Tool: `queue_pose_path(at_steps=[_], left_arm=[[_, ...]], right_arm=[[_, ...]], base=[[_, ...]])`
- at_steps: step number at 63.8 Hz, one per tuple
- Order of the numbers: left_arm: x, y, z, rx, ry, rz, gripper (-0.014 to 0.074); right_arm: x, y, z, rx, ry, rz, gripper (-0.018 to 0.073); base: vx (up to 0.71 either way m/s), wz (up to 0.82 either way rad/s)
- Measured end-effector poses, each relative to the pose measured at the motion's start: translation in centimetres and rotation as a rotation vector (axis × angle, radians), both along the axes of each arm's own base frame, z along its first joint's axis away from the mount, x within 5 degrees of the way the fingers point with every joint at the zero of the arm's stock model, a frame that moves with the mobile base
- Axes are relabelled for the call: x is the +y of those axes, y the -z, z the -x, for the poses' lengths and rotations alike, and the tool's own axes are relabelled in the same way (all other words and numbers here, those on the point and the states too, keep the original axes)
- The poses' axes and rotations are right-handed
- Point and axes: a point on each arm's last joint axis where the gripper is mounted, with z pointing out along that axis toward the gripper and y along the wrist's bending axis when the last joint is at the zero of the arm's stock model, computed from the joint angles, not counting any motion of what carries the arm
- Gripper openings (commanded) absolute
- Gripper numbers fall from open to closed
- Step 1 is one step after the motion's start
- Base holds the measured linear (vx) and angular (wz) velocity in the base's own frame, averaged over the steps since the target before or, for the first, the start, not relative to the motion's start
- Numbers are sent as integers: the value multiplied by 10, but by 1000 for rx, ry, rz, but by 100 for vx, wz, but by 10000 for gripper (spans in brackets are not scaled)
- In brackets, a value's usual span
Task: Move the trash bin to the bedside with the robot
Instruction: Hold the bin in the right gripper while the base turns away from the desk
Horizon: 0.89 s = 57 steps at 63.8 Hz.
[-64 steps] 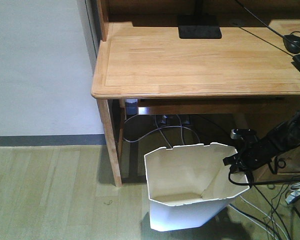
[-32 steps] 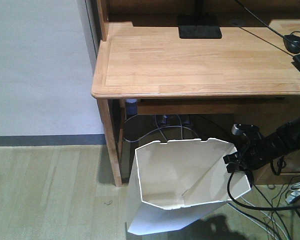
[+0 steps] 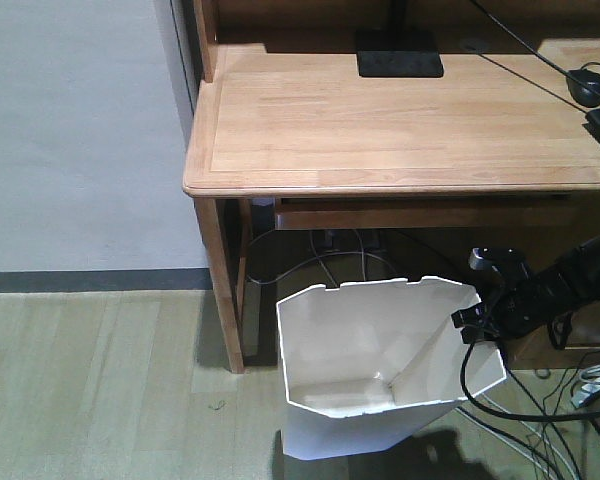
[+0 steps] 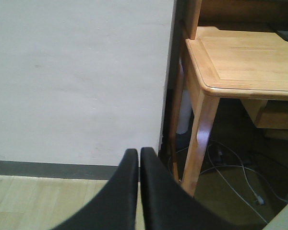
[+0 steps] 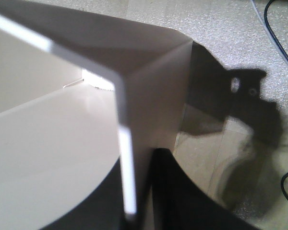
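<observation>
Gripping trash bin (image 3: 352, 345) rim | right pincer (image 3: 471, 324) | mouth up, axis near-vertical

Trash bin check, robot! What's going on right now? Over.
Status: right end effector shut on trash bin rim; left end effector shut, empty, facing wall. Bin beside desk leg, bed not in view. Loose cables on floor nearby.
</observation>
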Motion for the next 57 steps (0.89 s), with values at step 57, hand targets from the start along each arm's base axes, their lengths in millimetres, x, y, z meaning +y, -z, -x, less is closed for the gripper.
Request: queue_pose_path(at_steps=[57], left_arm=[[0,0,0,0,0,0,-6]], right_arm=[[0,0,0,2,-5,-5,-5]], base=[[-2,14]])
